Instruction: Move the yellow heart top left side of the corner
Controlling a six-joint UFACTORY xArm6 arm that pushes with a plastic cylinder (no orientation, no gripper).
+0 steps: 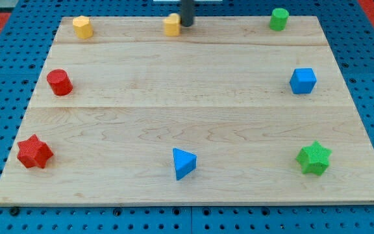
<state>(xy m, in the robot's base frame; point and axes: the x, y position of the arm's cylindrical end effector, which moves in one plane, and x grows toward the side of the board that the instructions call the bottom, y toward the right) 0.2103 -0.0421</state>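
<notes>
My tip [187, 24], with no jaws to read, touches the right side of a yellow block [171, 25] at the desk's [187, 97] top edge.

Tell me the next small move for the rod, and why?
Probably push toward the view's left along the top edge. My tip sits against the right side of a yellow block at top centre; its shape is unclear. The top-left corner already holds another yellow block, so stop short of it.
</notes>
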